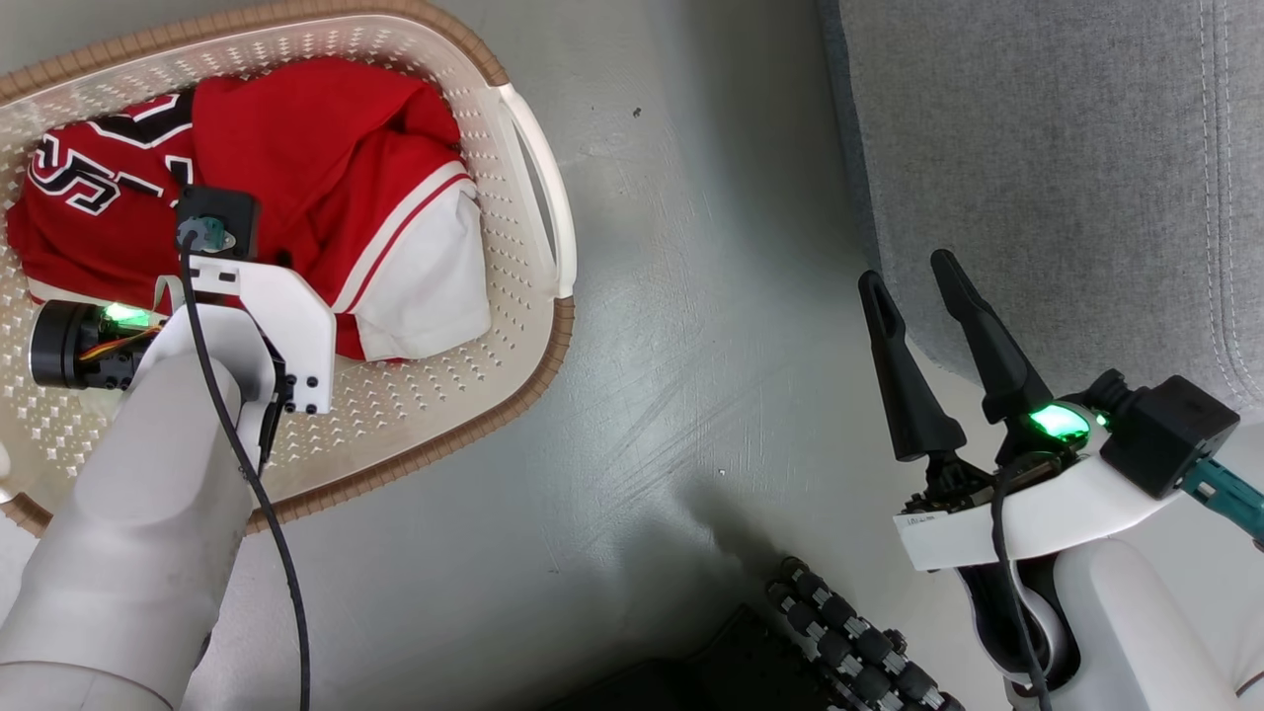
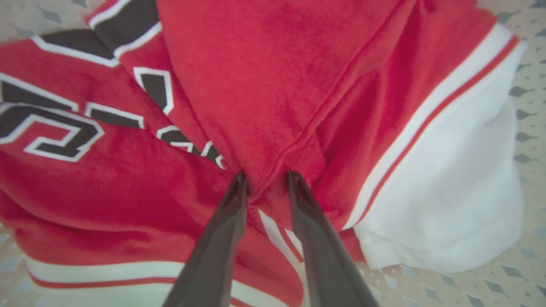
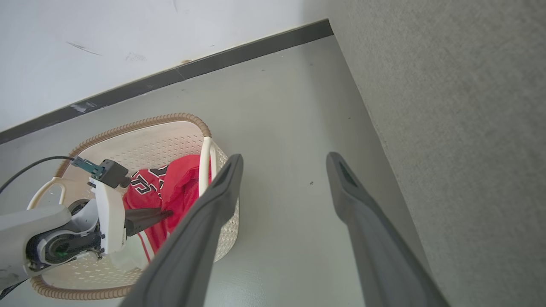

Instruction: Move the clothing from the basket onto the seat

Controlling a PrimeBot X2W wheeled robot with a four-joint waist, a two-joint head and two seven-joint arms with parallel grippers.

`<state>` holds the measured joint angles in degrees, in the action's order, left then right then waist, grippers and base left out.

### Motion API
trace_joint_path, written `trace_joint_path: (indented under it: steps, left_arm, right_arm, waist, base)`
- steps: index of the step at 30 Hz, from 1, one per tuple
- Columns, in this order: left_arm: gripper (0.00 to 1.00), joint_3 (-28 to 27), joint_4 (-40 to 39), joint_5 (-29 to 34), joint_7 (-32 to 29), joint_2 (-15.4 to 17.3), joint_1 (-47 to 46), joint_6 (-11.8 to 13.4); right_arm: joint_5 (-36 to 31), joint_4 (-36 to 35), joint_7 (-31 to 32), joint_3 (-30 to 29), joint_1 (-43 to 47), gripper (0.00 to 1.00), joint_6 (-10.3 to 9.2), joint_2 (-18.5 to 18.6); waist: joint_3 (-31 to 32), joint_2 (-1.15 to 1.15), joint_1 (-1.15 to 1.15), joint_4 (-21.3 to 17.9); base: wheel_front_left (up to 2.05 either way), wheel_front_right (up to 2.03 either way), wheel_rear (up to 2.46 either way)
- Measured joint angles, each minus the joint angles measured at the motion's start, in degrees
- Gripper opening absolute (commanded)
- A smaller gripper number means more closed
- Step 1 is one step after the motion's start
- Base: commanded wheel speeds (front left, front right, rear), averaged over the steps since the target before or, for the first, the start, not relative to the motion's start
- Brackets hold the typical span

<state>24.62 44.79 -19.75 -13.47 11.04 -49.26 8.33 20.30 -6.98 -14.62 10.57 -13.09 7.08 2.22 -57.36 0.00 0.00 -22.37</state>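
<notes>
Much open floor [image 1: 691,296] — basket [image 1: 533,326] left, seat [image 1: 1037,148] right
Left gripper [image 2: 265,181] pinches clothing [image 2: 277,76]; right gripper [image 1: 913,272] gapes empty at seat's edge.

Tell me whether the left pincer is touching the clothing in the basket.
Touching. The left wrist view shows the left pincer with its fingers sunk into the clothing, a red fold bunched between them.

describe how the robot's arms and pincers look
The left pincer and right pincer each have two long, tapered dark fingers. The forearms are smooth pale grey with white wrist brackets, black camera boxes and green lights. A black cable runs along the left.
</notes>
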Motion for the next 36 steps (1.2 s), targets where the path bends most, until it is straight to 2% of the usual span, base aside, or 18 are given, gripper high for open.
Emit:
trace_joint_path:
  steps: [5,9,13,27,36]
  left_arm:
    - [0.4,0.02,0.62,-0.01,0.8,-0.23,-0.71,-0.49]
    - [0.3,0.02,0.99,-0.01,1.48,-0.33,-0.84,-0.52]
    - [0.0,0.01,1.45,-0.02,2.24,-0.68,-0.94,-0.97]
    - [0.0,-1.35,2.1,-2.37,6.2,-2.16,-1.8,-1.52]
    - [0.0,-2.24,-0.7,-4.11,11.02,-3.53,-0.5,-3.05]
  right_arm:
    - [-0.25,-0.09,0.0,-0.08,0.0,1.0,0.0,0.0]
    - [-0.25,-0.31,0.0,-0.1,-0.01,1.0,0.0,0.0]
    - [-0.25,-0.43,0.0,-0.32,-0.01,1.0,0.0,-0.01]
    - [-0.26,-0.43,0.0,-0.52,-0.74,1.0,0.0,-0.01]
    - [-0.86,-0.34,0.0,-0.57,-5.19,1.0,0.0,0.01]
  waist:
    - [-0.08,0.0,0.0,0.12]
    - [-0.09,0.0,0.0,0.18]
    - [-0.1,0.0,0.0,0.23]
    - [0.17,0.0,0.0,0.66]
    - [0.96,0.0,0.0,1.91]
  base:
    - [0.0,0.0,0.0]
    - [0.0,0.0,0.0]
    - [0.0,0.0,0.0]
    - [0.0,0.0,0.0]
    - [0.0,0.0,0.0]
